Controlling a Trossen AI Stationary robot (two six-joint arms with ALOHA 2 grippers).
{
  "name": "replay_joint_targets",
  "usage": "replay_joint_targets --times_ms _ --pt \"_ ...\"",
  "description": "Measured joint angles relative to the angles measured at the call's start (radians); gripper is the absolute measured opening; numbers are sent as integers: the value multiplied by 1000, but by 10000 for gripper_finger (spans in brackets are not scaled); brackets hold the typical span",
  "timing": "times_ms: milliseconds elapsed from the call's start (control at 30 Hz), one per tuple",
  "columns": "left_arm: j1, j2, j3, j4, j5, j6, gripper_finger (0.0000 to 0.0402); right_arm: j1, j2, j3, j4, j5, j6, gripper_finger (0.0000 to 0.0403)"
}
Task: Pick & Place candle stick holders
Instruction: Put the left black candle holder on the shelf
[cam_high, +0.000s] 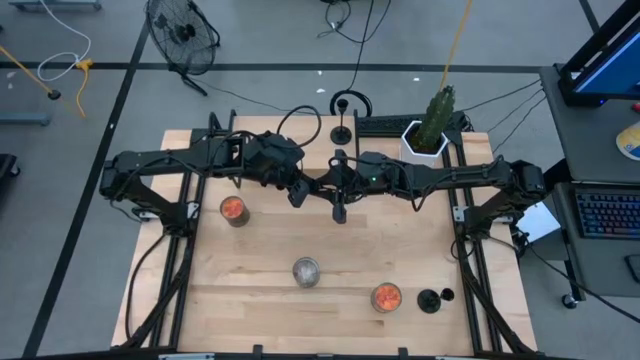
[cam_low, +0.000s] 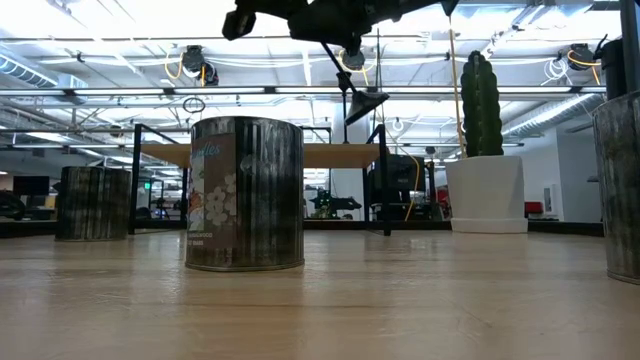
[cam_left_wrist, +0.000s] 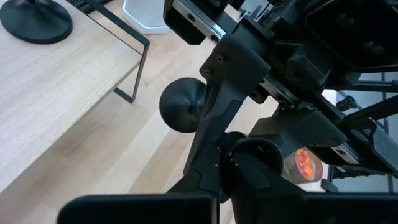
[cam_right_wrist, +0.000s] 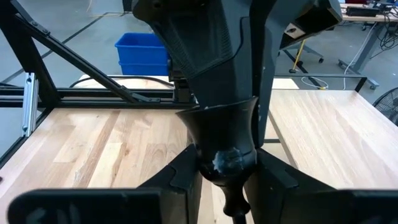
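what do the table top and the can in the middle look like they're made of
Table top: pale wood planks, probably butcher block with a light satin finish; grain and plank seams show. Can: likely metal, since its dark ribbed wall glints, and a printed paper label wraps part of it.

The pale wooden plank counter (cam_high: 400, 250) shows light grain stripes. Between the dark left hand (cam_high: 300, 190) and the dark right hand (cam_high: 338, 190) hangs a matte black candle stick holder (cam_high: 340, 205). Near them stand two metal cans filled with orange (cam_high: 233, 209) (cam_high: 386, 297), a silver metal can (cam_high: 306, 271) with a printed label, and a green cactus (cam_high: 437, 115) in a white pot (cam_high: 418, 145).
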Motion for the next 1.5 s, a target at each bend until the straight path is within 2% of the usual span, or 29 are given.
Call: replay_joint_targets --times_ms 833,1300,1500 --pt "0 -5 -1 -1 1 0 8 0 -2 0 -46 0 15 91" --pt "0 -42 24 -70 -20 -2 8 -2 -2 -5 -44 2 38 90" --pt "0 -35 24 -76 -10 -2 8 -2 -2 -5 -20 1 35 72"
